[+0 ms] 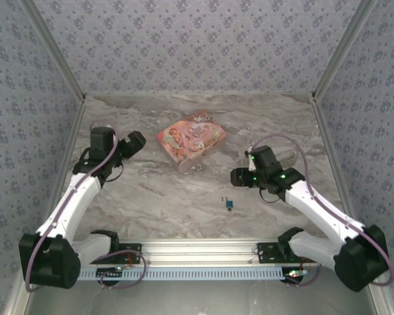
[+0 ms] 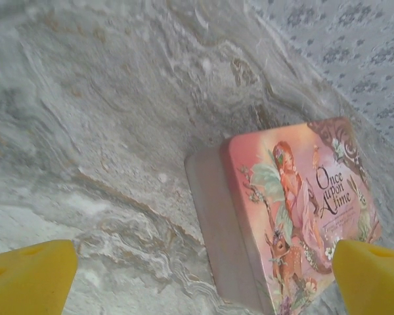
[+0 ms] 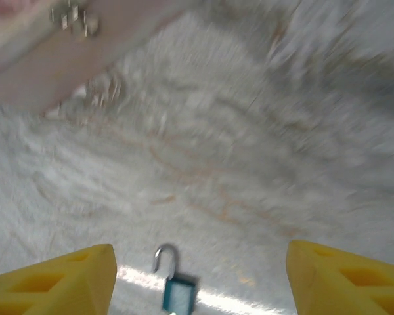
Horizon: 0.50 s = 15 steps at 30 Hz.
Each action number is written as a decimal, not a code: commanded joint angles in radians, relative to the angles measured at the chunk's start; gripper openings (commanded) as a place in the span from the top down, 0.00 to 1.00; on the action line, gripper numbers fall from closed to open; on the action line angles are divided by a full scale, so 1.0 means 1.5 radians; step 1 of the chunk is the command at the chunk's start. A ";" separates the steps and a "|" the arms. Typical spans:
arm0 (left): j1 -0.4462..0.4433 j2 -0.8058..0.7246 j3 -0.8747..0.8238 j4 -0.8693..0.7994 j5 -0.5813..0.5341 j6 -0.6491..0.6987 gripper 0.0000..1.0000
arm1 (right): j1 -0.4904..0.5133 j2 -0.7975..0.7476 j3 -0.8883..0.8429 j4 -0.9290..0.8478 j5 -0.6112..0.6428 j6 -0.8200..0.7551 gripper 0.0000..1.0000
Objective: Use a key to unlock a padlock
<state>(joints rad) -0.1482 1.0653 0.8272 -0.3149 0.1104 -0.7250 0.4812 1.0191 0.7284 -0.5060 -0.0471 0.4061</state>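
Note:
The tiny blue padlock (image 1: 229, 204) lies on the marble table between the two arms, nearer the right one. In the right wrist view the padlock (image 3: 177, 293) is at the bottom edge, blurred, and its silvery shackle (image 3: 165, 257) looks swung free on one side. My right gripper (image 1: 238, 176) hovers just right of and behind it, jaws wide open (image 3: 200, 289) with the lock between the yellow fingertips (image 3: 59, 282), not touching. My left gripper (image 1: 134, 140) is open and empty (image 2: 203, 289), pointing at the pink box.
A pink illustrated box (image 1: 191, 139) lies at the table's centre back; in the left wrist view the box (image 2: 295, 210) sits close ahead to the right. Patterned walls enclose the table on three sides. A metal rail (image 1: 197, 249) runs along the near edge.

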 commanded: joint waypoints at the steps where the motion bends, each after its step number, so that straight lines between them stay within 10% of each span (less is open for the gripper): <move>1: 0.007 -0.053 -0.004 0.003 -0.042 0.075 0.00 | -0.034 -0.073 -0.002 0.010 0.094 -0.064 0.26; 5: 0.008 -0.137 -0.048 0.041 -0.122 0.141 0.01 | -0.054 -0.182 -0.056 0.079 0.170 -0.120 0.02; 15: 0.008 -0.263 -0.210 0.185 -0.294 0.312 0.01 | -0.183 -0.281 -0.220 0.263 0.156 -0.242 0.00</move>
<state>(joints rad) -0.1417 0.6743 0.5400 -0.1307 -0.2363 -0.3855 0.2340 0.5915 0.4599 -0.2382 0.1955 0.1585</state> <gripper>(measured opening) 0.994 0.999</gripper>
